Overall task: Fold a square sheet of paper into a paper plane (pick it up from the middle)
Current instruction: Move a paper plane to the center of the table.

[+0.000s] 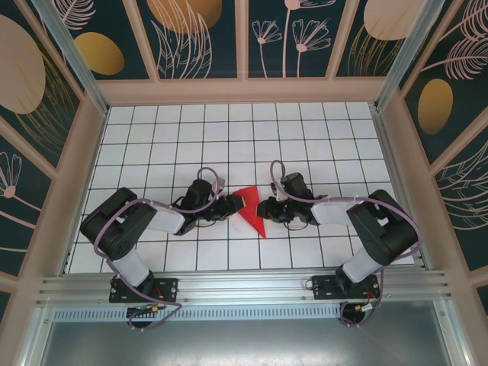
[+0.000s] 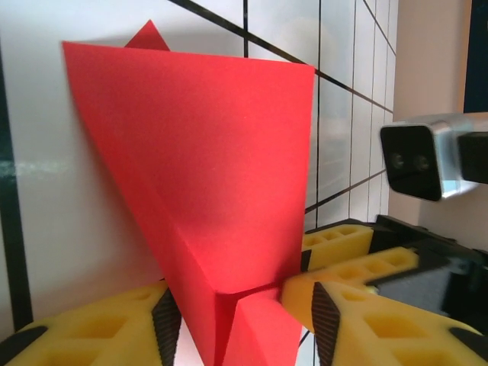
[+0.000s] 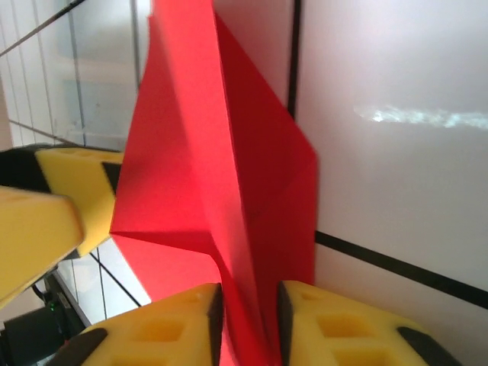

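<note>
The square sheet of paper [image 1: 250, 209] is bright red and folded into a creased pointed shape in the middle of the gridded table, between both arms. My left gripper [image 1: 233, 204] reaches it from the left. In the left wrist view its jaws [image 2: 244, 324] stand open around the paper [image 2: 206, 168], with a gap at the right pad. My right gripper [image 1: 265, 207] comes in from the right. In the right wrist view it [image 3: 248, 320] is partly open around a raised fold of the paper [image 3: 191, 175], with both pads beside the red ridge.
The white gridded table [image 1: 229, 137] is boxed in by beige walls, with a metal rail [image 1: 244, 286] at the near edge. The right arm's camera [image 2: 423, 160] and fingers [image 2: 343, 240] sit close to my left jaws. A left finger [image 3: 72, 179] shows beside the paper.
</note>
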You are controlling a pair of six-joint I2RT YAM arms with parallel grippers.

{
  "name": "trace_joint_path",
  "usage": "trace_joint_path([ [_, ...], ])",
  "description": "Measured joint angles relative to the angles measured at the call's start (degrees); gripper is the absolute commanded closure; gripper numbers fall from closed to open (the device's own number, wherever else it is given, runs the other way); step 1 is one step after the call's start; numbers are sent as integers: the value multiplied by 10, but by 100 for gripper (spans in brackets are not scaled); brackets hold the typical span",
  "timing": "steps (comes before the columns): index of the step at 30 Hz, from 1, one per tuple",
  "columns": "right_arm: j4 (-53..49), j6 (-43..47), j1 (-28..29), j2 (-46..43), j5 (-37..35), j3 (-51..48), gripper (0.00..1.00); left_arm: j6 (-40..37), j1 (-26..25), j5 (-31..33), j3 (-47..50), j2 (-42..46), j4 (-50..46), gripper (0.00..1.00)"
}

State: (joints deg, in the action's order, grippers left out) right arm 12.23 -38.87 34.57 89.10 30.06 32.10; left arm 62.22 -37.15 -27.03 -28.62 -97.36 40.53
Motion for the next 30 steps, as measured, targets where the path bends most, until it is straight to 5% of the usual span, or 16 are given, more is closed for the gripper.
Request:
trace_joint_path([
  [4, -29, 9, 0, -40, -10, 6, 62, -1, 0, 2, -5, 0, -1, 74],
  [18, -96, 45, 27, -31, -42, 62, 61, -56, 0, 29, -12, 0, -92, 97],
  [30, -134, 56, 45, -12, -87, 89, 58, -87, -1, 33, -22, -3, -119, 98],
])
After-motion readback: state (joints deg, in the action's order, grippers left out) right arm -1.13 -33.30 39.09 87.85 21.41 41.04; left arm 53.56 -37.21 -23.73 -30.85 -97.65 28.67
